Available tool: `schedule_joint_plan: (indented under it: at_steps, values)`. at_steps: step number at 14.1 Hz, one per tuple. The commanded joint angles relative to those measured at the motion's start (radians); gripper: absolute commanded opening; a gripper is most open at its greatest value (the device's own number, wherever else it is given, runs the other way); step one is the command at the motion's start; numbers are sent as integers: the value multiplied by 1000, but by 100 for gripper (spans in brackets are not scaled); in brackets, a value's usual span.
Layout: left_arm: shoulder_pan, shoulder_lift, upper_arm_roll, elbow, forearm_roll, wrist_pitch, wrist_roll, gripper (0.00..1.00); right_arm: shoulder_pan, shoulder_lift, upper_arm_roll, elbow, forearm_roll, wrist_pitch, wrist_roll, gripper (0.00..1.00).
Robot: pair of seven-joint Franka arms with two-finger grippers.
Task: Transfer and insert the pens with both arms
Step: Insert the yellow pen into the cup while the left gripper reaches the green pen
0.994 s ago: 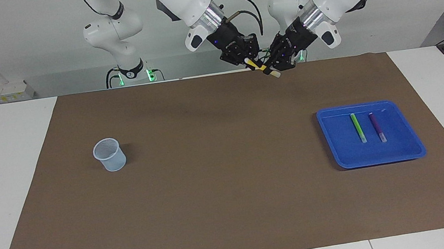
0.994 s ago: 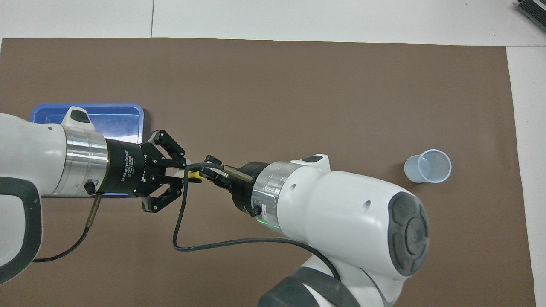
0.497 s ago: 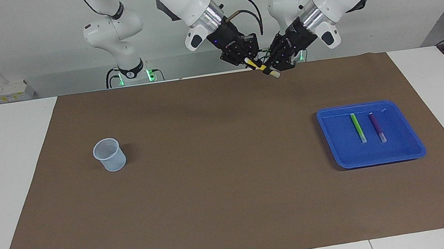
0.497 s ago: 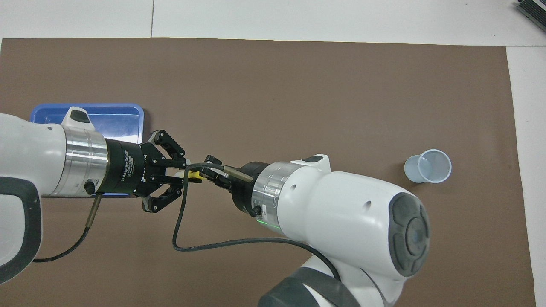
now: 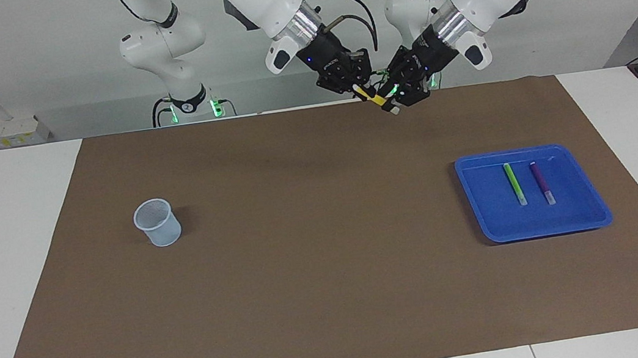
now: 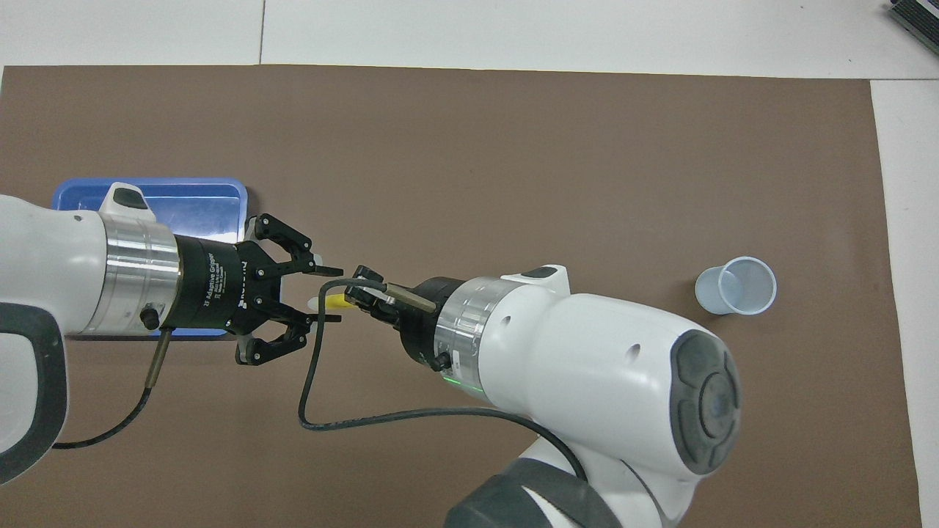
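The yellow pen point(image 5: 375, 99) hangs in the air over the brown mat's point(image 5: 332, 276) edge by the robots, slanting down to its whitish end. My right gripper point(image 5: 359, 88) is shut on its upper part. My left gripper point(image 6: 331, 295) faces it, open, its fingertips point(image 6: 334, 271) standing apart on either side of the pen's pale end point(image 6: 315, 301) without pressing it. The green pen point(image 5: 514, 184) and the purple pen point(image 5: 542, 182) lie side by side in the blue tray point(image 5: 583, 218). In the overhead view my left arm hides both of them.
A pale mesh cup point(image 5: 158, 222) stands upright on the mat toward the right arm's end of the table. The blue tray point(image 6: 205, 194) lies toward the left arm's end. Two smaller white arms point(image 5: 181, 68) with green-lit bases stand past the table's edge.
My left gripper has opened its fingers off the yellow pen and drawn back slightly. The right gripper keeps its hold, and the pen has stayed in place.
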Motion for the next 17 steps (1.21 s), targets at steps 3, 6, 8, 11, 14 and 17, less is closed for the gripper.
schedule_joint_plan:
  at_steps: [3, 6, 8, 11, 14, 17]
  values:
    - [0, -42, 3, -44, -13, 27, -26, 67, -21, -23, 2, -27, 27, 4, -74, 0]
    - [3, -51, 6, -63, -11, 29, -15, 64, -79, -23, -1, -27, 18, -75, -208, 0]
    - [21, -68, 6, -98, -7, 37, 30, 62, -135, -26, -4, -27, 10, -161, -343, 0]
    - [113, -121, 6, -184, -1, 26, 236, 59, -225, -40, -4, -27, -54, -314, -537, 0]
    - [202, -164, 6, -251, 102, -6, 539, 56, -303, -49, -5, -17, -232, -478, -721, 0]
    - [251, -170, 8, -244, 295, -138, 939, 56, -400, -56, -7, -5, -396, -612, -983, 0]
